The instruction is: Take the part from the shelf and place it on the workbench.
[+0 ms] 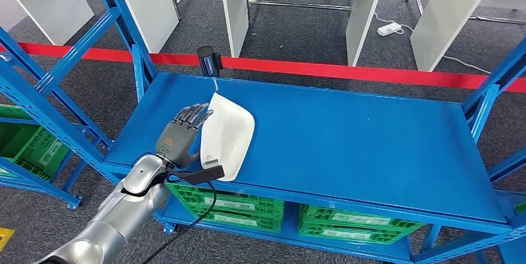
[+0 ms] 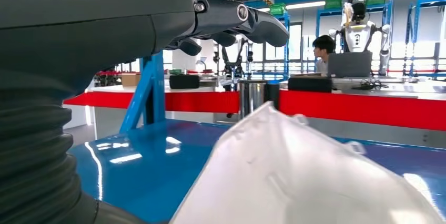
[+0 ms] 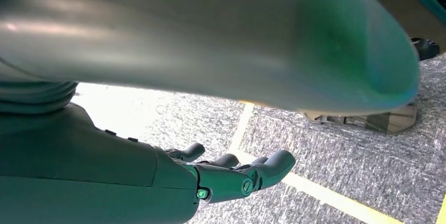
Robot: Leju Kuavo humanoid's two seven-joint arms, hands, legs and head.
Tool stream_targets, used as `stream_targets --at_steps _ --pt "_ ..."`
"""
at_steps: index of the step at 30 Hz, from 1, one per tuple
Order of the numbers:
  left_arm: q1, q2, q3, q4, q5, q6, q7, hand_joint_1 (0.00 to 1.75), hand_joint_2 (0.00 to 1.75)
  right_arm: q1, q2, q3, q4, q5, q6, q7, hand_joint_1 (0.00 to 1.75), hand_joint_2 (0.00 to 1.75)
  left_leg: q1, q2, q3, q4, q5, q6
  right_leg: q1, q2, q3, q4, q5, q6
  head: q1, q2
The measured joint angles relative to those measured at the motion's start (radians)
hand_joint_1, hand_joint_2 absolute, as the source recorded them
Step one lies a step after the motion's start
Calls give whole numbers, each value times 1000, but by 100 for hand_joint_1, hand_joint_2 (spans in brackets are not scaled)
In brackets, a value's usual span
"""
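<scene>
green crates [image 1: 229, 205] sit side by side on the tier under the blue top, another green crate [image 1: 28, 146] stands at the left. a red barrier strip [image 1: 347, 70] runs across behind, with a dark post [image 1: 208, 61] at it. white benches [image 1: 301, 4] stand beyond on grey carpet, a white power strip [image 1: 389, 28] lying there. a person [image 2: 323, 50] sits at a laptop [image 2: 350, 64].

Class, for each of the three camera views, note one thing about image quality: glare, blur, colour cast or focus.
Head view: even light, sharp focus on the white part and the left hand. Left wrist view: ceiling lights glare off the blue shelf; the near part is soft and bright. Right wrist view: green tint overall, a blurred shape up close, an overexposed floor patch; the right hand is fairly sharp.
</scene>
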Motion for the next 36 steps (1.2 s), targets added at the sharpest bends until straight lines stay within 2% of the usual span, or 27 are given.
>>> stream_targets --at_steps 14,25,36 --pt "-23 -94 -83 -30 12 -39 6 0 175 -2 0 9 0 8 0 11 0 0 0 0 0 0 0 1 0 0 1 -1 0 1 0 0" --pt "-18 -97 -87 -32 74 -37 -6 0 175 -1 0 9 0 6 0 14 0 0 0 0 0 0 0 1 0 0 1 -1 0 1 0 0" --pt "10 -79 -87 -55 129 -38 -12 0 175 -1 -2 9 0 3 0 -4 0 0 0 0 0 0 -1 1 0 0 1 -1 0 1 0 0"
